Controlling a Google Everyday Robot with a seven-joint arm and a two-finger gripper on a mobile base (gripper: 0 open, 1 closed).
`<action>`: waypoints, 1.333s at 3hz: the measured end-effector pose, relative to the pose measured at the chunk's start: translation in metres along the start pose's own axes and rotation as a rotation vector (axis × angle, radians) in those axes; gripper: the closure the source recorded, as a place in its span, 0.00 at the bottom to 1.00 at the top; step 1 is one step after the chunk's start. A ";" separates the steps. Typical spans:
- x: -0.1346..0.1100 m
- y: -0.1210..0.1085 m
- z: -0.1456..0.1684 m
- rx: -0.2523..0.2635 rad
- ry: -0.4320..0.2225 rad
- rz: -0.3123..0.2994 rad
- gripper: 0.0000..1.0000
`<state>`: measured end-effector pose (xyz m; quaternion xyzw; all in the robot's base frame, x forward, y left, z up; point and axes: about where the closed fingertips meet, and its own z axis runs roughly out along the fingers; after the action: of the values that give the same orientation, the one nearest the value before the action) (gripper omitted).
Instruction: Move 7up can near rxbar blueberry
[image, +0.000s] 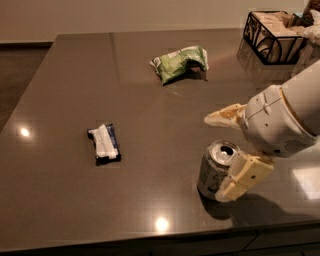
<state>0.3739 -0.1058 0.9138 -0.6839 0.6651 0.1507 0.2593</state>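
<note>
The 7up can (214, 171) stands upright on the dark table (150, 150) near its front right edge, a dented silver can with an open top. My gripper (215, 157) is open and straddles the can: one cream finger (225, 117) lies behind it, the other finger (245, 179) rests against its right front side. The rxbar blueberry (104, 143) lies flat at the left middle of the table, dark blue with a white band, well to the left of the can.
A crumpled green and white snack bag (180, 62) lies at the back centre. A black wire basket (274, 36) with packets stands at the back right corner. The table's front edge runs just below the can.
</note>
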 end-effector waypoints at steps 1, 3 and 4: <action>0.005 0.001 0.003 -0.015 0.010 0.002 0.42; -0.014 -0.005 0.002 -0.029 0.028 0.031 0.87; -0.048 -0.025 0.008 -0.012 0.022 0.071 1.00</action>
<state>0.3969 -0.0619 0.9374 -0.6631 0.6908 0.1562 0.2424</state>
